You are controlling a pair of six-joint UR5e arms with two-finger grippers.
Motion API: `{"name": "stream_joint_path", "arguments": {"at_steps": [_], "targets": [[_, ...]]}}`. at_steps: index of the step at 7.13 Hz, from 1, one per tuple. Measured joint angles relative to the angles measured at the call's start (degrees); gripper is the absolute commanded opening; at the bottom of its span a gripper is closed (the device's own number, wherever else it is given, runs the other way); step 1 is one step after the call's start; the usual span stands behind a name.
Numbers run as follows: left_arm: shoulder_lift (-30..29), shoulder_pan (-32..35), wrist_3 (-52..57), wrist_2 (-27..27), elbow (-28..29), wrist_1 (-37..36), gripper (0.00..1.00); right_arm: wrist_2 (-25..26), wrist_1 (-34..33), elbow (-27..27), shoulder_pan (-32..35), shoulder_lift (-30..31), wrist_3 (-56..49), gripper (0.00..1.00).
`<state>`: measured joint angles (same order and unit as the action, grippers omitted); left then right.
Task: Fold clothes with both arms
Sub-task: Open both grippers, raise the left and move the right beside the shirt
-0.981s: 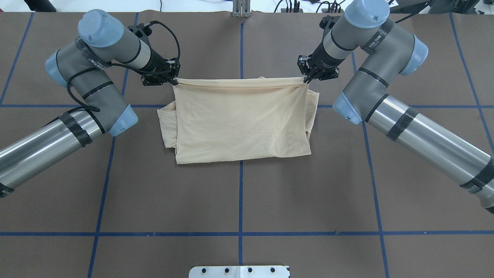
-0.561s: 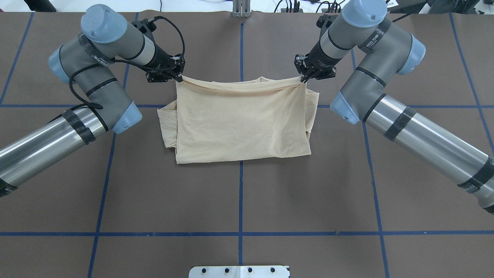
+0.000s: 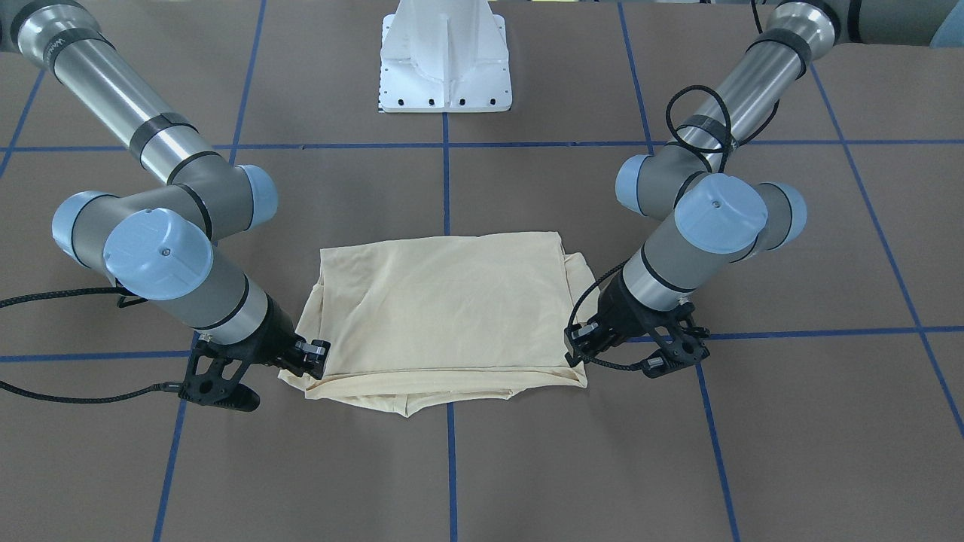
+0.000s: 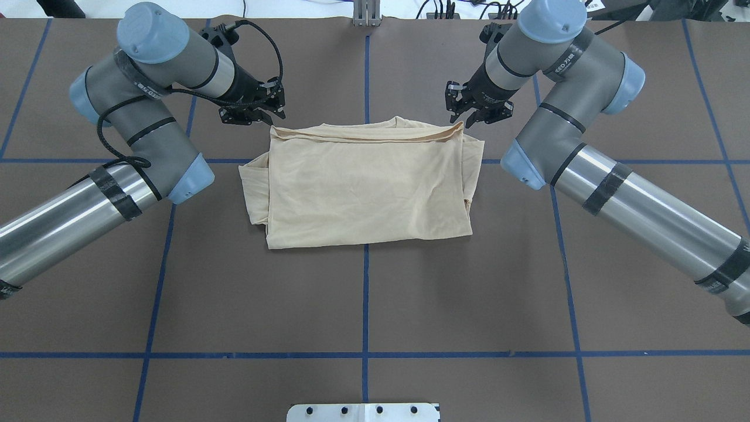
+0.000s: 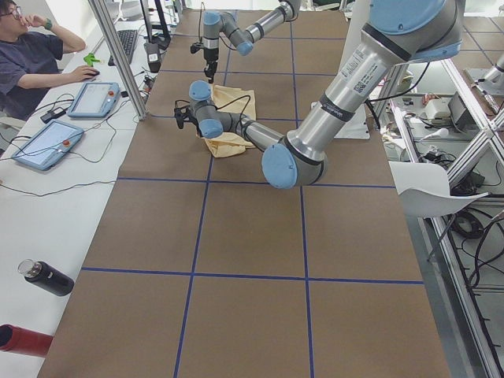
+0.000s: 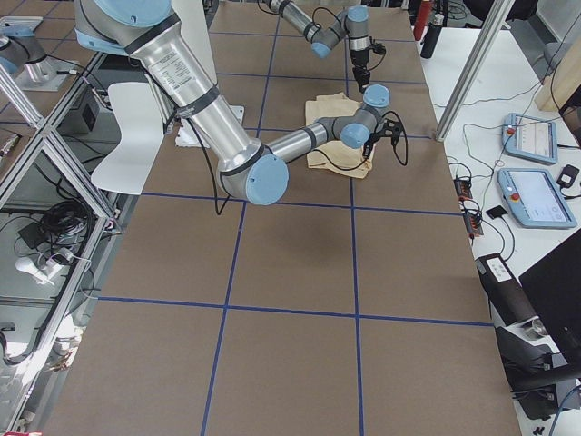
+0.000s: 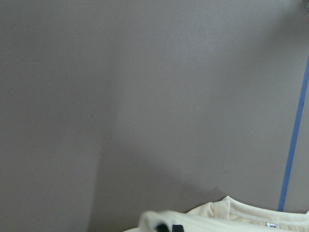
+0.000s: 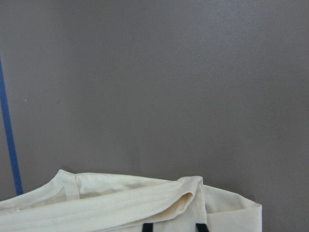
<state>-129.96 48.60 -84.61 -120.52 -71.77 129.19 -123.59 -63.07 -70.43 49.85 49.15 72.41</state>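
The cream-yellow shirt (image 4: 369,187) lies folded into a rectangle on the brown table, plain side up, its print hidden; it also shows in the front view (image 3: 444,309). My left gripper (image 4: 270,112) is open just beyond the shirt's far left corner, off the cloth. My right gripper (image 4: 463,119) is open just beyond the far right corner. In the front view the left gripper (image 3: 578,357) and the right gripper (image 3: 316,360) stand at the two near corners. The right wrist view shows the hem (image 8: 96,198) below spread fingertips; the left wrist view shows the collar (image 7: 241,217).
The white pedestal base (image 3: 444,68) stands at the robot's side of the table. Blue tape lines (image 4: 365,305) cross the brown cover. A folded sleeve (image 4: 253,187) sticks out at the shirt's left. A seated operator (image 5: 31,55), tablets and bottles (image 5: 47,277) are beside the table.
Both grippers have let go of the shirt's far edge. The edge has dropped and now lies slack on the folded shirt.
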Motion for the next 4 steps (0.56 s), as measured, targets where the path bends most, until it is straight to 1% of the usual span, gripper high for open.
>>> {"name": "stream_joint_path", "arguments": {"at_steps": [2, 3, 4], "targets": [[2.3, 0.6, 0.5, 0.0, -3.5, -0.4, 1.0, 0.0, 0.1, -1.1, 0.1, 0.6, 0.0, 1.0], [3.3, 0.8, 0.7, 0.0, -5.5, -1.0, 1.0, 0.1, 0.1, -4.0, 0.2, 2.4, 0.4, 1.0], [4.3, 0.9, 0.7, 0.0, -8.0, -2.2, 1.0, 0.4, 0.0, -8.2, 0.0, 5.6, 0.7, 1.0]]}}
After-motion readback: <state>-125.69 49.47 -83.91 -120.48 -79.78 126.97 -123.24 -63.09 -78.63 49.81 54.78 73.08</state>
